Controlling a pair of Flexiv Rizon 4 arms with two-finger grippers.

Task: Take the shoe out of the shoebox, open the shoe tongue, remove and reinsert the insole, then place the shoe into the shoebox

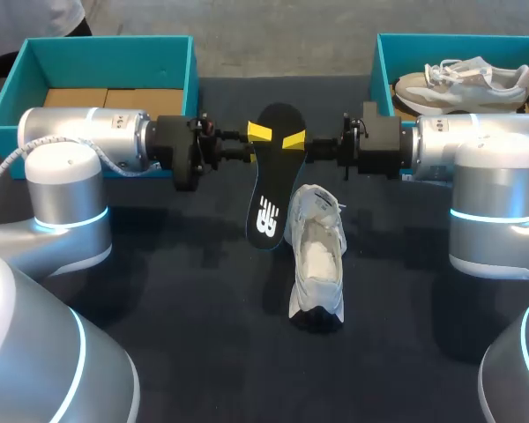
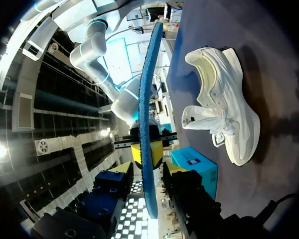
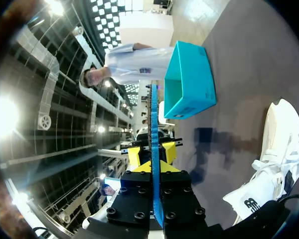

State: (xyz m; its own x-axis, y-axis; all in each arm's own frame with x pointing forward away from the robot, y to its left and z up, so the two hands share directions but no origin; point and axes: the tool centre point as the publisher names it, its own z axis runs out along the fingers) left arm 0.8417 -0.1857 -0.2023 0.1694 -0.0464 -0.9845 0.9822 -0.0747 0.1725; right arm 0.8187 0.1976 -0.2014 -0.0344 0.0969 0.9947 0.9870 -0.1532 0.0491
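A black insole (image 1: pixel 269 176) with a blue underside is held roughly flat above the table, heel end towards me, between my two arms. My right gripper (image 1: pixel 293 139) is shut on its toe end; in the right wrist view the insole's edge (image 3: pixel 153 149) is pinched between its fingers (image 3: pixel 153 169). My left gripper (image 1: pixel 257 134) meets the same end from the other side. Its fingers (image 2: pixel 148 169) stand open on either side of the insole (image 2: pixel 148 124) with a small gap. The white shoe (image 1: pixel 317 256) lies on the dark table under and right of the insole, opening up, tongue pulled forward.
A teal shoebox (image 1: pixel 383 62) at the back right holds a second pale shoe (image 1: pixel 463 84). Another teal box (image 1: pixel 106 53) at the back left holds brown cardboard. Both arms stretch across in front of these boxes.
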